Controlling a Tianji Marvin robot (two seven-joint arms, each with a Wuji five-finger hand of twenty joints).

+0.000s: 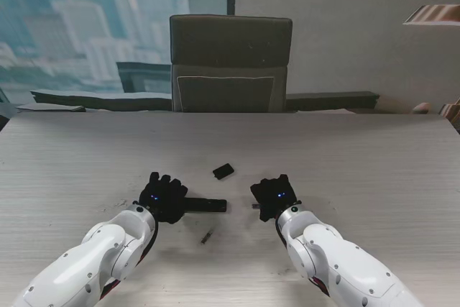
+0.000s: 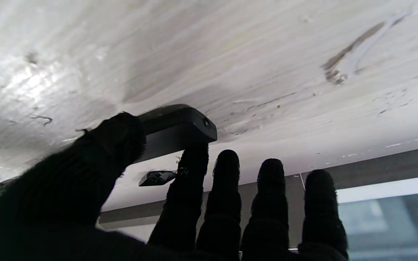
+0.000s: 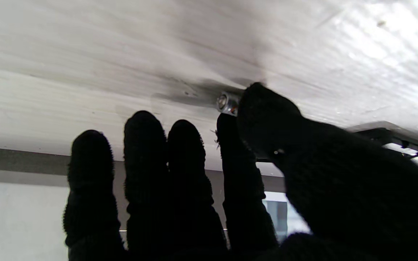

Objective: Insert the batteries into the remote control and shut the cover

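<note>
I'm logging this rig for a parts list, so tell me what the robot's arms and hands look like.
Both arms are glossy white with rounded, bulbous shells and dark seams at the joints. The left hand and right hand are five-fingered and covered in fuzzy black knit gloves; small blue lights glow on the back of each. In the wrist views the fingers look thick, with rounded tips. A black cable shows near each wrist.

The stand camera looks down from above the shoulders across the whole tabletop (image 1: 72, 163) toward a chair (image 1: 230, 62). The 2 wrist cameras sit close behind the fingers, pictures inverted, skimming the tabletop. All 3 views share the remote control (image 1: 207, 205) between the hands.
</note>
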